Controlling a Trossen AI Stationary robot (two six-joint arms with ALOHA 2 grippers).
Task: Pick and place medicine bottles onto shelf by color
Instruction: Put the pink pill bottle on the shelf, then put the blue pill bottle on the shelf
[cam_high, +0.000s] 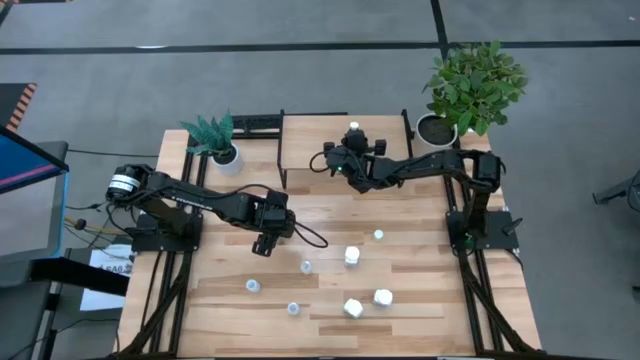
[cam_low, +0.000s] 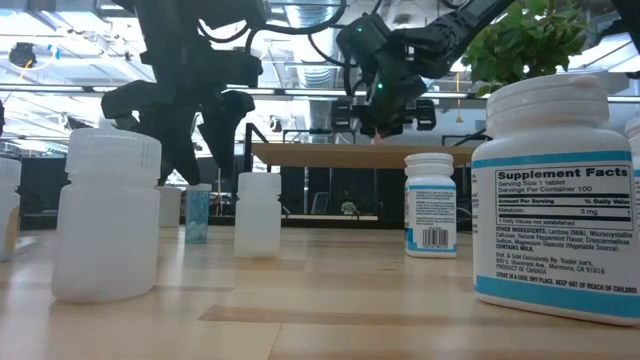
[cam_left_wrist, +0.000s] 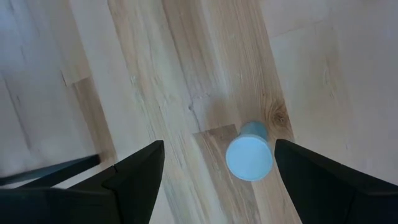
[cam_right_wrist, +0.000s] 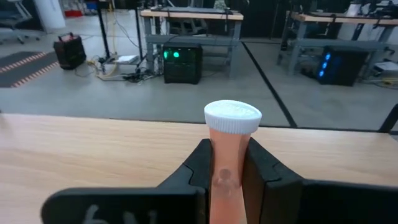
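Bottles first: seven stand loose on the table (cam_high: 420, 300), counted from overhead. Three are chunky white ones, at (cam_high: 352, 256), (cam_high: 353, 308) and (cam_high: 383, 297). Three are small with pale blue caps, at (cam_high: 306, 267), (cam_high: 253, 286) and (cam_high: 293, 309). One tiny green-capped bottle (cam_high: 378, 235) stands alone at about one o'clock from the chunky group. An eighth, an orange bottle (cam_right_wrist: 231, 162) with a white cap, is clamped between the right gripper (cam_right_wrist: 227, 163) fingers, upright, just over the shelf (cam_high: 310, 140) at the table's far edge.

One left gripper (cam_left_wrist: 214, 180) hangs over the table with its jaws spread wide and nothing held; a blue-capped bottle (cam_left_wrist: 250, 155) stands on the wood between and below its fingers, untouched.

Two plants: a small teal one (cam_high: 213, 137) at the shelf's nine o'clock, a larger green one (cam_high: 472, 85) at its three o'clock.

From table height the nearest labelled bottle (cam_low: 555, 200) is cut off at the frame edge, and bottles behind it cannot be counted. Overhead, the held bottle is mostly hidden by the right gripper. The shelf's legs are visible from above.
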